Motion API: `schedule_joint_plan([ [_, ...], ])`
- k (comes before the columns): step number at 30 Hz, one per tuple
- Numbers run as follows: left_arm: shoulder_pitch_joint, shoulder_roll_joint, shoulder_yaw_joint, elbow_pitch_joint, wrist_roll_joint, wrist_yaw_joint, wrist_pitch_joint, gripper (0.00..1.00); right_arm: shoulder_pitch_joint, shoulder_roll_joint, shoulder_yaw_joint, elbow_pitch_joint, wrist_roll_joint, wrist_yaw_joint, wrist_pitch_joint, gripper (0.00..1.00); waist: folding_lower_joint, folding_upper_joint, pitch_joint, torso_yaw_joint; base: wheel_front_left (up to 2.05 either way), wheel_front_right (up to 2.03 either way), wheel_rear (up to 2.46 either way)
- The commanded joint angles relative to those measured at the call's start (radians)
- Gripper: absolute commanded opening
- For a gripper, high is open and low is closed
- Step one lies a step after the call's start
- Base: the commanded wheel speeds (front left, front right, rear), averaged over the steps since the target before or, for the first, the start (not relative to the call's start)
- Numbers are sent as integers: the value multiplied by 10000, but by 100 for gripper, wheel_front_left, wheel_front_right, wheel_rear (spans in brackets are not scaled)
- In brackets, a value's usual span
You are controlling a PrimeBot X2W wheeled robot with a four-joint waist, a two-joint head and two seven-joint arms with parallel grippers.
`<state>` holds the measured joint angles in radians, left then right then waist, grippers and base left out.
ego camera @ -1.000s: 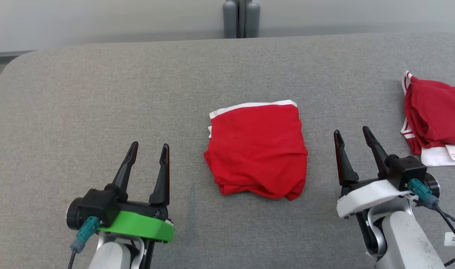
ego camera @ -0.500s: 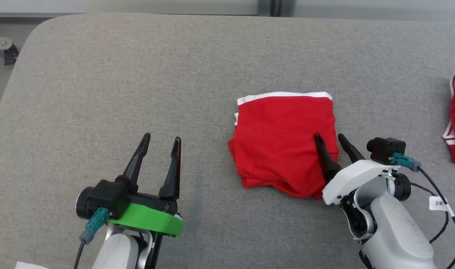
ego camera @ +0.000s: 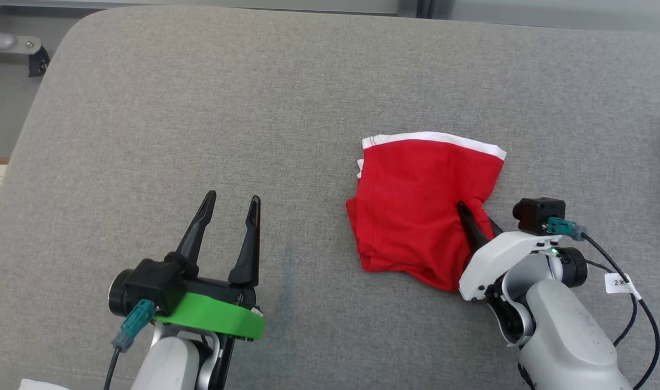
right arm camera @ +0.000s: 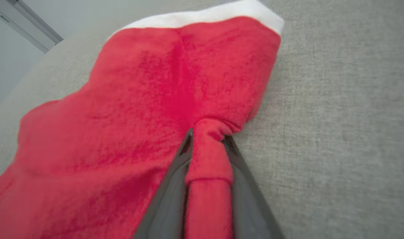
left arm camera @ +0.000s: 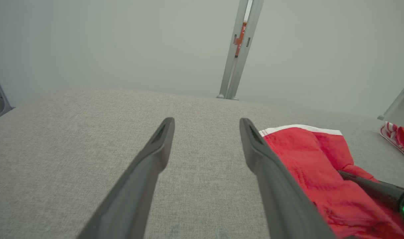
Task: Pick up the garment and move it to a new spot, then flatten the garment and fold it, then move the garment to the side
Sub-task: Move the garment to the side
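Head view: grey fabric desk (ego camera: 200,108), rounded far-left corner. At lower left, left gripper (ego camera: 232,197) hovers, fingers apart. Folded red garment (ego camera: 411,216) lies right of centre; right gripper (ego camera: 473,212) clamped on its right edge. Pale wall (left arm camera: 122,39), metal post (left arm camera: 236,56) behind desk.

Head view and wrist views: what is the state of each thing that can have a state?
red garment: folded, lying on the grey surface, right edge bunched up.
right gripper: shut on the red garment's right edge.
left gripper: open, empty, apart from the red garment.
second garment: lying loose far to the right, untouched.
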<state>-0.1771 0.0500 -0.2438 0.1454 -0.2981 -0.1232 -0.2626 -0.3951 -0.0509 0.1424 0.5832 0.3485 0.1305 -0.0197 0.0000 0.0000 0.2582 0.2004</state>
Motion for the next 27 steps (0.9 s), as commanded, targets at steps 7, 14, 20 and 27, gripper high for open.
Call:
schedule_joint_plan([
  [7,-152,16,75,-108,276,-15,-23,100,-364,-182,398,-213,-1145,3,-597,0,0,0,-128,-688,0,0,0],
  [14,-279,18,-106,-272,557,-67,-23,100,-823,-1068,1301,-643,-1796,0,-578,0,0,0,-53,-1737,0,0,0],
  [20,-686,22,-519,-368,1003,-75,-23,100,-1446,-2514,1993,-1337,-1608,-2,-280,0,0,0,425,-2838,0,0,0],
  [27,-1477,264,-1082,-460,1233,-74,-23,100,-2163,-4072,2047,-1911,-1235,-2,-88,0,0,0,1439,-3748,0,0,0],
])
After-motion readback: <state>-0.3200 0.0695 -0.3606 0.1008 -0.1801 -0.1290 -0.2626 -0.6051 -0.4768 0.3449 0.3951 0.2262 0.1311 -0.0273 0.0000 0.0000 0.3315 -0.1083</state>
